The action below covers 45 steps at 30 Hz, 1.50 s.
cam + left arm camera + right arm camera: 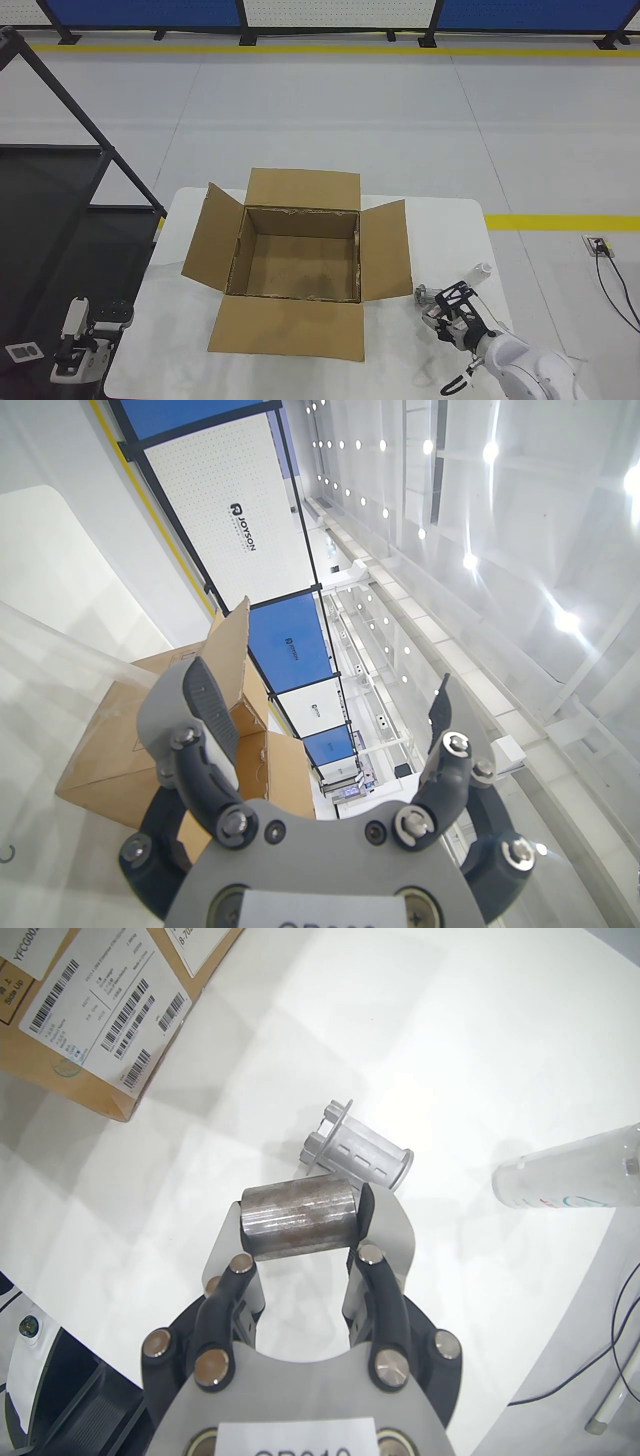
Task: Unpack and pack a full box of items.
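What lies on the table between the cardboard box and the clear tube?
A grey slotted metal sleeve on its side, seen in the right wrist view.

Clear tube [565, 1175] cut off at the view's edge, cardboard box [100, 998] cropped to one labelled corner

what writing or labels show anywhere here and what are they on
Barcode stickers, fine print mostly too small: cardboard box side.
Logo word: wall panels.
Faint marks, unreadable: clear tube.
Cut-off tag: right gripper base.
No print: metal cylinder it holds.
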Each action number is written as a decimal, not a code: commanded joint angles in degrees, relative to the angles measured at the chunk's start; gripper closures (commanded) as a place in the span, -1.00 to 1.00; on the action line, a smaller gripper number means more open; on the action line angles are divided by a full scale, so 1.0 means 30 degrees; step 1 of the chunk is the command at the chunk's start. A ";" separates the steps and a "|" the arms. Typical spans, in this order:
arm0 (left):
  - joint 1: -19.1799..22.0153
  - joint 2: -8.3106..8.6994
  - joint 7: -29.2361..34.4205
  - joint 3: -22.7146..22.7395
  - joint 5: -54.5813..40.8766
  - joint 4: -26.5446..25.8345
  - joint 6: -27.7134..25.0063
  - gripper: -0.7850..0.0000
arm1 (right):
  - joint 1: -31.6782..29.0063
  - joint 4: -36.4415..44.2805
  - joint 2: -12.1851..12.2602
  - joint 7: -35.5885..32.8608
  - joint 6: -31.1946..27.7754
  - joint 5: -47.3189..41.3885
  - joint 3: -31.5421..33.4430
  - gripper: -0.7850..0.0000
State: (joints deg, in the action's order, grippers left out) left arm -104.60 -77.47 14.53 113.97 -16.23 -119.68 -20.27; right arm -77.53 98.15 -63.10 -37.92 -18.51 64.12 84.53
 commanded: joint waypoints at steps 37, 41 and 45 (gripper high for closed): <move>-0.0326 -0.0059 -0.0690 0.0429 -0.0599 0.0086 -0.0217 -1.00 | -0.0105 0.6835 0.0034 0.0959 0.2976 -0.1663 0.1195 1.00; -0.0326 -0.0059 -0.0690 0.0429 -0.0599 0.0086 -0.0217 -1.00 | -0.0105 0.6835 0.0034 0.0959 0.2976 -0.1663 0.1195 1.00; -0.0326 -0.0059 -0.0690 0.0429 -0.0599 0.0086 -0.0217 -1.00 | -0.0105 0.6835 0.0034 0.0959 0.2976 -0.1663 0.1195 1.00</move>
State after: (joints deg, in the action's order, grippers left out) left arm -105.58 -77.64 12.47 115.26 -18.02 -119.42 -20.92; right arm -77.85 118.66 -63.00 -35.04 -9.58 59.14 88.11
